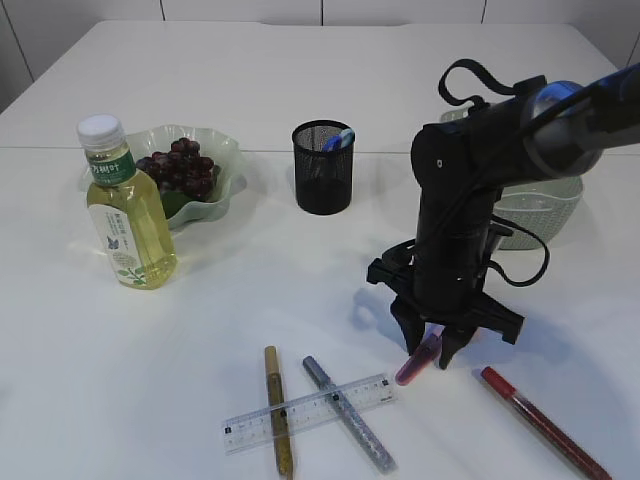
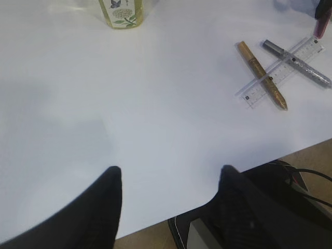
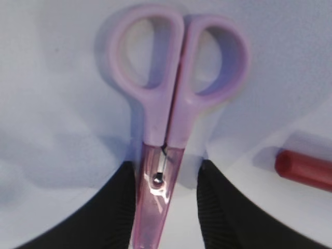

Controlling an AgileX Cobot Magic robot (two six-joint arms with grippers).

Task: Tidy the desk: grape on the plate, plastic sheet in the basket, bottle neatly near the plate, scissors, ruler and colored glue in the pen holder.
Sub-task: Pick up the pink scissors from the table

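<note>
From my remote seat, the bottle (image 1: pixel 125 210) stood upright at the far left of the bench (image 1: pixel 300 90), just beside the plate (image 1: pixel 228 165), which already held the grapes (image 1: pixel 180 170); the bottle hid part of the plate's near rim. In the left wrist view only the bottle's base showed, cut off by the top edge. The left gripper (image 2: pixel 168 207) hovered over bare bench near its front edge, fingers spread with nothing between them (it lay outside the exterior view altogether).

Next came the pen holder (image 1: pixel 323 167), its mesh too dark for me to make out much beyond a blue-tipped item poking up. Below it, the gold glue pen (image 1: pixel 277 410) and silver glue pen (image 1: pixel 348 413) lay crossed under or over the clear ruler (image 1: pixel 305 411); I could not tell the stacking order.

The right gripper (image 1: pixel 432 352) pointed down with its fingers either side of the pink scissors (image 3: pixel 166 119), at the covered blades, not yet pinching them. From outside, only a pink sliver showed below the fingers. The red glue pen (image 1: pixel 545 423) lay just right of it, running off the frame's lower edge. The basket (image 1: pixel 545 205) sat largely hidden behind the right arm; I could not see its contents.
</note>
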